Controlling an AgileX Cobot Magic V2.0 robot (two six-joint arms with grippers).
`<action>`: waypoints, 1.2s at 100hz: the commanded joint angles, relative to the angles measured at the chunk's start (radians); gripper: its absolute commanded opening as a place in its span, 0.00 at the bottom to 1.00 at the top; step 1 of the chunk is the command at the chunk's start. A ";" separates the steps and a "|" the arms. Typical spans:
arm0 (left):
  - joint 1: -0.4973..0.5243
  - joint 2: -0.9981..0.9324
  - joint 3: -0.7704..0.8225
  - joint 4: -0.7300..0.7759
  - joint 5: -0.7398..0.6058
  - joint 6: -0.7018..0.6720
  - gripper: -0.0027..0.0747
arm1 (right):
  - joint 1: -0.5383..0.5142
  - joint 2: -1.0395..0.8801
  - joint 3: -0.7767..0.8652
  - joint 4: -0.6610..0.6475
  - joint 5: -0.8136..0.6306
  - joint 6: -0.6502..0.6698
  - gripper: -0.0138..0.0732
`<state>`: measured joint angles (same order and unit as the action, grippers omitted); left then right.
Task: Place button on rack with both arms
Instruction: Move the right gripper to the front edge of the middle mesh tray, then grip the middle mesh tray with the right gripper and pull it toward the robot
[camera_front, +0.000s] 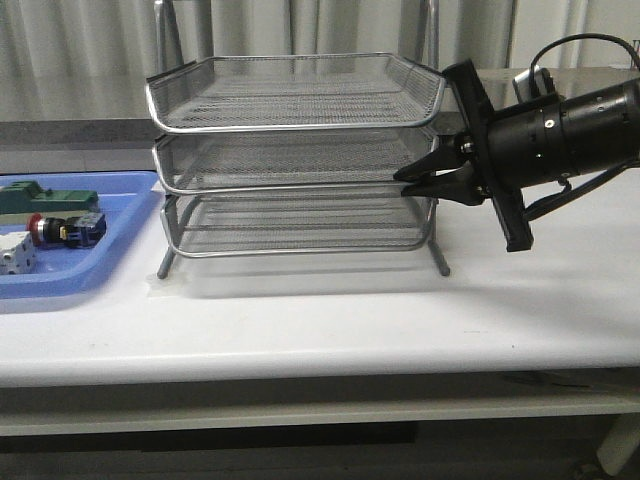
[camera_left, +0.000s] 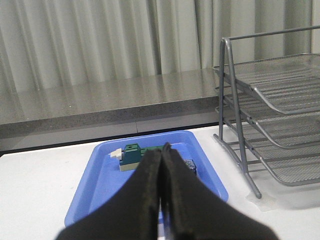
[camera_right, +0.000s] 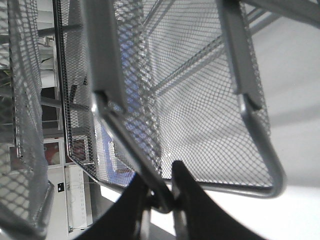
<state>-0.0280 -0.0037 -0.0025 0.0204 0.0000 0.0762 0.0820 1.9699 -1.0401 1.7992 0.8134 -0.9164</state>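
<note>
right gripper (camera_front: 412, 177) jaws pinch the rack (camera_front: 300, 150) rim (middle tray); left gripper (camera_left: 161, 165) jaws clenched empty above the blue tray (camera_left: 100, 185).

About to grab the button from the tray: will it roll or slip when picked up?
Probably somewhat. The button lies on its side in the blue tray, and its red cap looks round, so a nudge might roll it. Its smooth-looking body may slip between fingers. It looks small and rigid, likely light.
</note>
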 joint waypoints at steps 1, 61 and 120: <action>-0.001 -0.033 0.055 -0.010 -0.073 -0.010 0.01 | 0.000 -0.053 -0.026 0.070 0.105 -0.016 0.15; -0.001 -0.033 0.055 -0.010 -0.073 -0.010 0.01 | 0.000 -0.053 0.095 0.001 0.171 -0.026 0.15; -0.001 -0.033 0.055 -0.010 -0.073 -0.010 0.01 | 0.000 -0.166 0.302 -0.042 0.160 -0.063 0.15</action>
<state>-0.0280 -0.0037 -0.0025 0.0204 0.0000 0.0762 0.0750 1.8535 -0.7589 1.8189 0.9115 -0.9725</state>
